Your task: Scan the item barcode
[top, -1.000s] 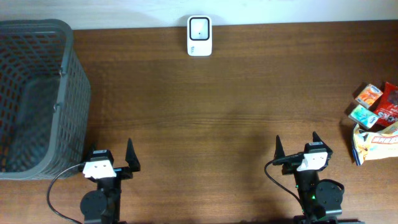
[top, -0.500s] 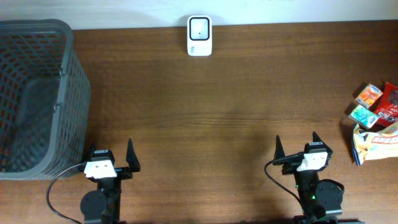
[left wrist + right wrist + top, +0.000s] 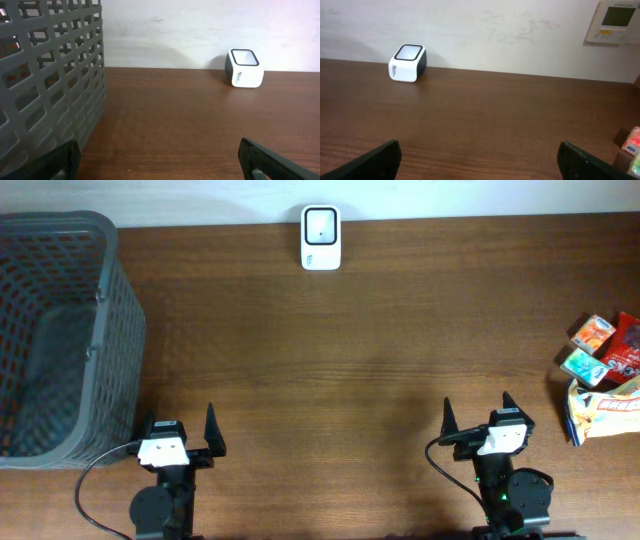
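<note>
The left claw [image 3: 180,420] stands at the near edge of the worktop [image 3: 350,370], left of the middle. Its two fingers are spread wide and nothing is between them. The right claw [image 3: 477,408] stands at the near edge too, more to the right, also released and holding nothing. Both point toward the far side.

The barcode scanner [image 3: 321,238], a small white box with a dark window on top, sits at the far edge of the worktop, about in the middle, close to the pale wall [image 3: 200,30]. It is well apart from both claws. The left wrist view shows it far and to the right, the right wrist view far and to the left.

The snack packets [image 3: 603,370] lie in a small heap at the right edge of the worktop: an orange box, a teal box, a red packet and a yellow bag nearest. They are to the right of the right claw and apart from it. Whether a barcode shows on them I cannot tell.

A grey mesh basket [image 3: 120,320] stands at the left edge, near the left claw but not touching it. A control panel [image 3: 616,21] hangs on the wall at the right.
</note>
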`<state>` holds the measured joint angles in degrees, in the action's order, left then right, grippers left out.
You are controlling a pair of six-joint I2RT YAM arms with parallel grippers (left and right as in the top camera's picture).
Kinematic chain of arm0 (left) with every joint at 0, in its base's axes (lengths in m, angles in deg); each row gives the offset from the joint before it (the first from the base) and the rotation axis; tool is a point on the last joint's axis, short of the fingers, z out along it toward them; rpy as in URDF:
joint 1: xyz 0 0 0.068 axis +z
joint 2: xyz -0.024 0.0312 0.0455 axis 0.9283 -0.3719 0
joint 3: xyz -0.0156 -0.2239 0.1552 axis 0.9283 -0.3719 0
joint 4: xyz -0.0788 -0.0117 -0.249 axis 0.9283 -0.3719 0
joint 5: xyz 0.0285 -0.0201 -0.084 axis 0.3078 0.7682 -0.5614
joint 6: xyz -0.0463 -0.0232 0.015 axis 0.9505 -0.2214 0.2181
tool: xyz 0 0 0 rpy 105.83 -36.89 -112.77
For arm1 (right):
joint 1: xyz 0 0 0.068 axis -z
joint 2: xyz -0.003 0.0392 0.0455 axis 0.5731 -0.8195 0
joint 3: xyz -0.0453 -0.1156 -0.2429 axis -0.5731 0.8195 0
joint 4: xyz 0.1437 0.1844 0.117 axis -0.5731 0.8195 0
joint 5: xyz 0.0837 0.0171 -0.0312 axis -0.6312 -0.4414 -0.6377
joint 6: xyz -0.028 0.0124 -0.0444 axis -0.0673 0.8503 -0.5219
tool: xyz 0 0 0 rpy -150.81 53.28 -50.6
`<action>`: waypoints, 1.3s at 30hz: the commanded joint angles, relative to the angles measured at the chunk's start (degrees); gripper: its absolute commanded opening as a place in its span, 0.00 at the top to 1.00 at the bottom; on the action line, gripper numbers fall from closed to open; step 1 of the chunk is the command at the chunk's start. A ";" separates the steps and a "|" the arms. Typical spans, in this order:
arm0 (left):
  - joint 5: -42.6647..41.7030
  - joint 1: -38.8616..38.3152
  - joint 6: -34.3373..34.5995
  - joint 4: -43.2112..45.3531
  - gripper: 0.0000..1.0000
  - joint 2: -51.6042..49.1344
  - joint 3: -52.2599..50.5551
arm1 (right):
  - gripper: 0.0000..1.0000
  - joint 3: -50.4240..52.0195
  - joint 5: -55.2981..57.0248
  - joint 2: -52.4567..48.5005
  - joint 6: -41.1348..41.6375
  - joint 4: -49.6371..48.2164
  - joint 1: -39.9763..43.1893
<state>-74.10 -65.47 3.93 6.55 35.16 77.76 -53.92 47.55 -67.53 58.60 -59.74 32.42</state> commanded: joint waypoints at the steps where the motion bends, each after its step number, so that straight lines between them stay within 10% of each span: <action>1: -0.39 -0.28 -0.94 -0.26 0.01 0.57 -0.37 | 0.02 0.52 0.48 0.39 0.02 0.15 0.33; 39: -0.39 -0.28 -0.92 -0.07 0.01 0.55 -0.35 | 0.02 0.52 0.57 0.39 5.62 0.22 0.33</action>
<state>-74.10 -65.47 3.93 6.55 35.16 77.76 -53.92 47.55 -67.53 60.91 -59.74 32.42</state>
